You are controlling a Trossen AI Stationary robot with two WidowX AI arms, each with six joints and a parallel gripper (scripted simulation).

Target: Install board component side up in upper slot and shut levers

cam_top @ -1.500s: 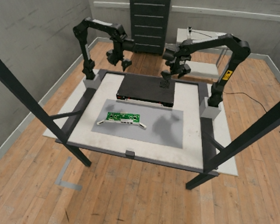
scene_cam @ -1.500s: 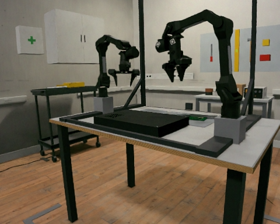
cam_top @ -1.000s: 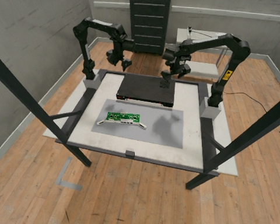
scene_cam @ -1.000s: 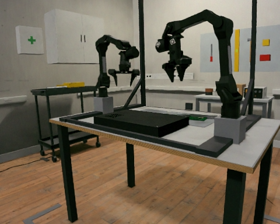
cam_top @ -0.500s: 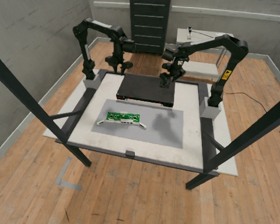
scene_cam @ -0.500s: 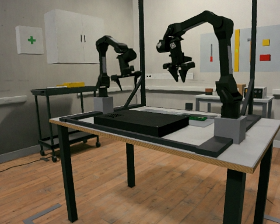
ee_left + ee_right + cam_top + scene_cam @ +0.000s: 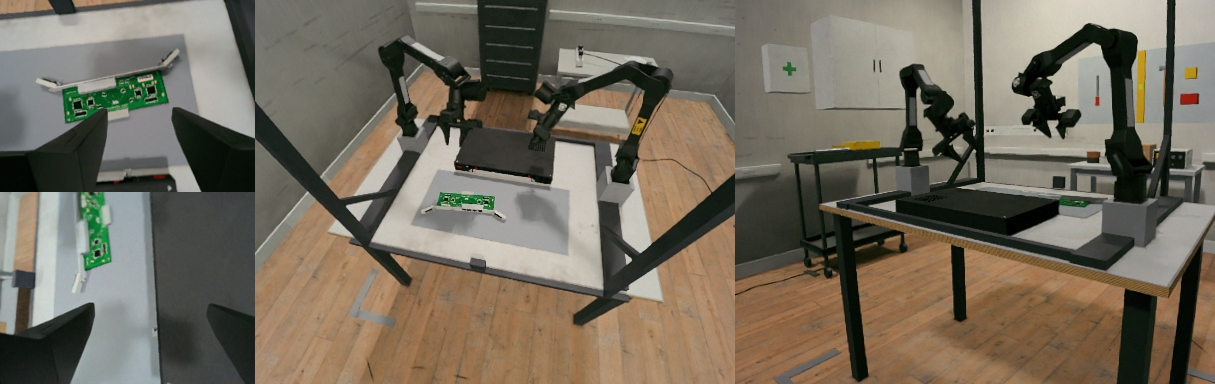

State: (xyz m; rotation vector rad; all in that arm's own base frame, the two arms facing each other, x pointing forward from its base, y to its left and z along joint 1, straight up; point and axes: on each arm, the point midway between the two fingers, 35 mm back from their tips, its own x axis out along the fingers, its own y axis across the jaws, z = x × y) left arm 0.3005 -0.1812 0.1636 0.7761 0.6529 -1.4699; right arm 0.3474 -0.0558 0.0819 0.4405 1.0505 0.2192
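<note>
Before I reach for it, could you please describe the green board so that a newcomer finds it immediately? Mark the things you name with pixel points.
On the bench, find the gray mat (image 7: 540, 227) (image 7: 145, 141) in front of the flat black enclosure (image 7: 507, 152) (image 7: 975, 205). The board (image 7: 447, 201) (image 7: 1075, 203) (image 7: 115, 101) (image 7: 99, 239) lies on that mat. It alone is bright green, with a pale panel and two angled white levers (image 7: 499, 215) (image 7: 172, 57).
</note>
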